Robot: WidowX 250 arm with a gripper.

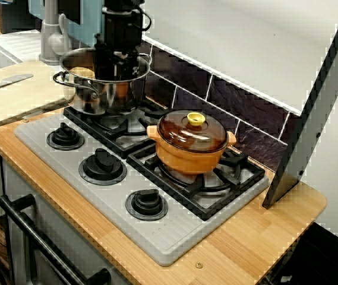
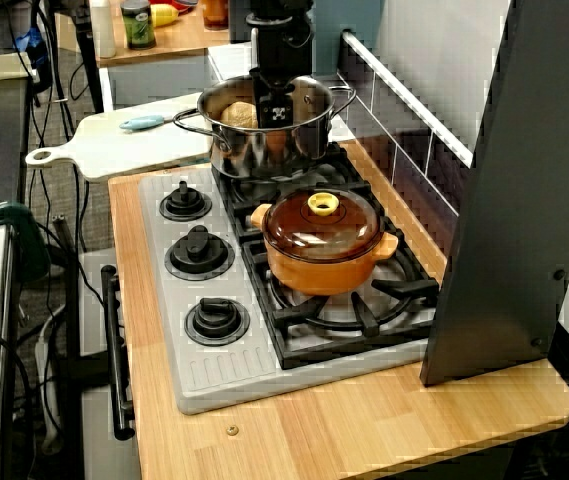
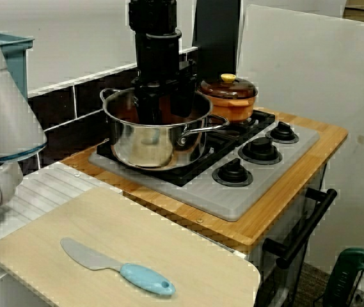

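Note:
My black gripper [image 1: 115, 76] reaches straight down into a steel pot [image 1: 100, 98] that stands on the stove's back burner. Its fingertips are below the rim, so the jaws are hidden in all three views. In the view along the stove the gripper [image 2: 276, 112] is inside the pot [image 2: 264, 150], just right of a tan rounded lump [image 2: 238, 114]. That lump [image 1: 82, 72] also shows at the pot's left in the front view. Over the cutting board, the gripper [image 3: 159, 105] fills the middle of the pot [image 3: 150, 144]. Whether it touches the lump I cannot tell.
An orange pot with an amber glass lid [image 1: 191, 145] sits on the neighbouring burner. Three black knobs [image 1: 102, 166] line the stove's front. A wooden cutting board [image 3: 124, 256] with a blue-handled knife [image 3: 121, 268] lies beside the stove. A dark slanted panel [image 2: 524, 190] leans at the far end.

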